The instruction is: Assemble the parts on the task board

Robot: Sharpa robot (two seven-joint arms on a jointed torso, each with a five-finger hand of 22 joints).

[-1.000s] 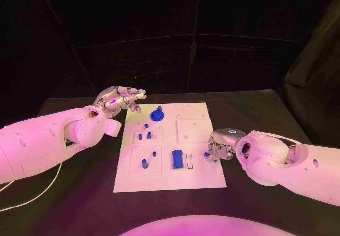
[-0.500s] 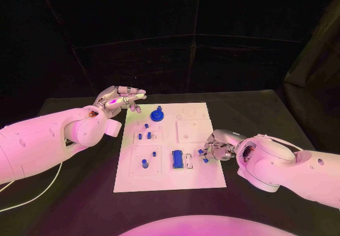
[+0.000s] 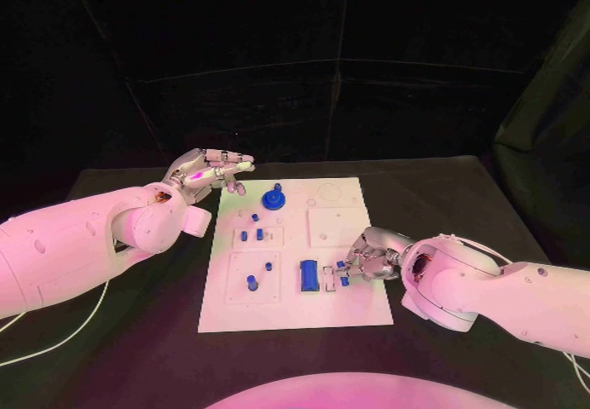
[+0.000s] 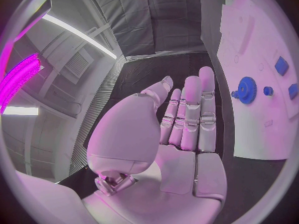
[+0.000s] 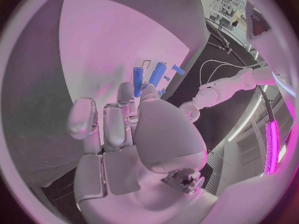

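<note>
1. While my left hand (image 3: 206,173) is hovering just off the far left corner of the task board (image 3: 356,311), its fingers are lying straight and close together, holding nothing.
2. My right hand (image 3: 367,258) is reaching over the board's right edge, pinching a small blue part (image 5: 137,81) in its fingertips.
3. That part is hanging just beside the blue block (image 3: 308,275) sitting in the board.
</note>
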